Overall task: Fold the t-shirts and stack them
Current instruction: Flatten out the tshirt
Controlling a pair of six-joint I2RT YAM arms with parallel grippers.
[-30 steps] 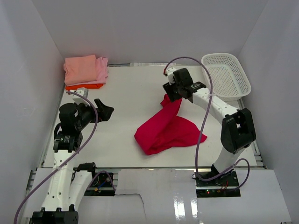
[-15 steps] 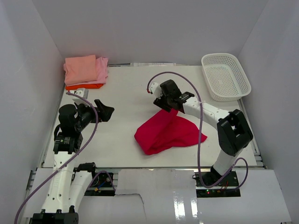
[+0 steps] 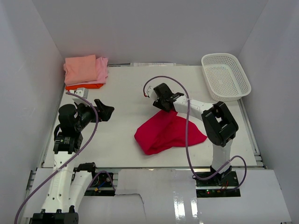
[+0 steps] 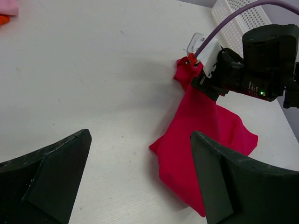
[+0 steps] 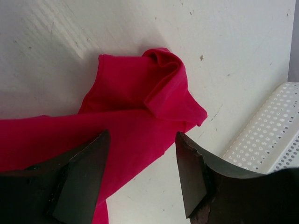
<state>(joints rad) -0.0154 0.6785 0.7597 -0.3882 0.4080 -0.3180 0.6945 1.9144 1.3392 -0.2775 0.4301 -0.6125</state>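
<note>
Crimson t-shirt [image 5: 135, 93]: one end is bunched into a rolled knot and lies on the white table [image 5: 70, 37]; the rest trails to the left edge.
My right gripper [image 5: 142, 137]: two dark fingers [image 5: 79, 182] stand apart, with red cloth showing in the gap.
White lattice basket [image 5: 266, 135]: one corner shows at lower right, near the cloth and not touching it.
</note>
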